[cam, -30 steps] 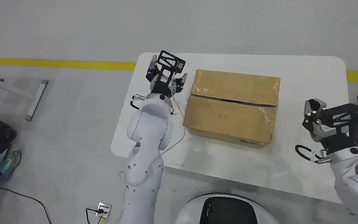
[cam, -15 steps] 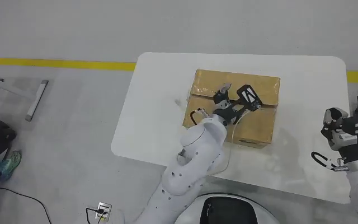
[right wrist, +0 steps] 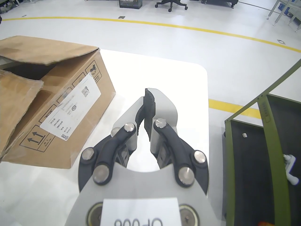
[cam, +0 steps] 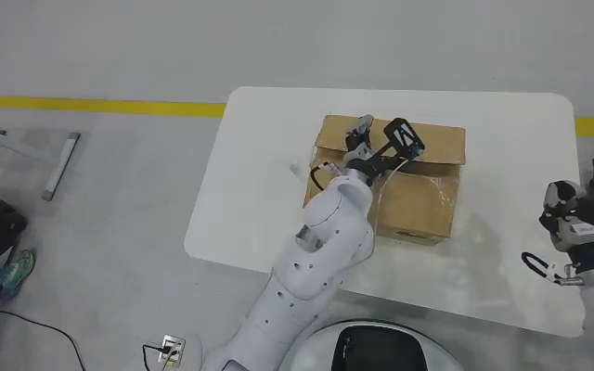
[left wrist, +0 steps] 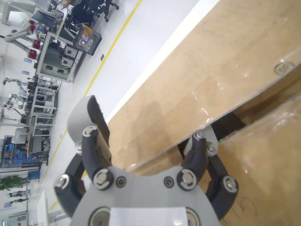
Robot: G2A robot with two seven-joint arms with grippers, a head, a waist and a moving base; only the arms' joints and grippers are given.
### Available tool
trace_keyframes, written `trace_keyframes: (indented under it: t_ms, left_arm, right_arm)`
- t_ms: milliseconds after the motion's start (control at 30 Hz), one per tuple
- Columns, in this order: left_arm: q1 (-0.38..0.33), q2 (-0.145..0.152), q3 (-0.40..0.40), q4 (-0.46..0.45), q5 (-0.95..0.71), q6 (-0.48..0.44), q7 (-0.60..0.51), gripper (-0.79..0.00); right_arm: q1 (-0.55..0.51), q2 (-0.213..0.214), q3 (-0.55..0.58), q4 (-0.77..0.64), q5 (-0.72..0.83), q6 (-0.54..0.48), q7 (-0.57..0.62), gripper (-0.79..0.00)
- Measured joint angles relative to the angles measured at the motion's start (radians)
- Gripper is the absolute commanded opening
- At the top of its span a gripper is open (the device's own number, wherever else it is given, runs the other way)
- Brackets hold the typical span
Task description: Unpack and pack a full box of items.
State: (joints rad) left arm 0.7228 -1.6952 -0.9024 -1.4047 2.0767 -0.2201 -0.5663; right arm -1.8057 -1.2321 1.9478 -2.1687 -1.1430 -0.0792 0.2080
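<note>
The cardboard box (cam: 422,199) sits in the middle of the white worktop (cam: 260,185). Its long axis runs left to right, and both top flaps are down but unsealed. The seam (left wrist: 229,122) between them follows that long axis and gapes dark part-way along its length. The left gripper (cam: 379,139) hangs over the left half of the lid with its fingers spread wide and nothing clamped. In the left wrist view one finger (left wrist: 198,142) sits at the seam with its tip tucked in under the edge of the far flap (left wrist: 211,59). The other finger (left wrist: 94,111) stands above that flap's top face, well apart from it. The flap edge therefore lies between the two fingers, while the near flap (left wrist: 265,154) lies flat on the other side of the gap. The coming move probably turns on this. The far flap hinges along the box's far long edge, so closing on its edge and lifting up and away should swing it open. The right gripper (right wrist: 145,109) is off by the worktop's right edge, well apart from the box, with its pads drawn together on nothing. A green-framed cart (right wrist: 270,123) stands just beyond it. The left arm is plainly the nearer one, and the box's contents are hidden.
</note>
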Motion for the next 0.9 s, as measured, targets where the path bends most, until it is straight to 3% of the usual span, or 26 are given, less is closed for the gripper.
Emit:
trace_keyframes:
  t_ms: [300, 533, 567, 600, 767, 900]
  left_arm:
    - [0.031, 0.003, -0.014, -0.039, -0.033, -0.074, 0.048, -0.785]
    - [0.097, 0.007, -0.009, -0.153, -0.039, -0.117, 0.016, -0.785]
    - [0.107, 0.008, -0.010, -0.169, -0.043, -0.121, 0.009, -0.637]
    - [0.117, 0.008, -0.010, -0.186, -0.049, -0.126, 0.003, -0.025]
    - [0.130, 0.008, -0.011, -0.227, -0.060, -0.136, 0.015, 0.000]
    - [0.071, -0.002, -0.004, -0.190, -0.054, -0.094, 0.040, 0.000]
  right_arm:
    - [0.013, -0.002, -0.012, 0.000, 0.000, 0.009, 0.008, -0.785]
    - [0.012, -0.004, -0.011, 0.000, 0.004, 0.011, 0.004, -0.785]
    - [0.010, -0.004, -0.009, 0.000, 0.005, 0.011, 0.003, -0.785]
    - [0.008, -0.005, -0.007, -0.001, 0.007, 0.011, 0.002, -0.785]
    - [-0.006, -0.006, 0.007, -0.006, 0.019, 0.008, -0.006, -0.785]
    - [-0.016, -0.008, 0.019, -0.013, 0.024, 0.006, -0.011, -0.785]
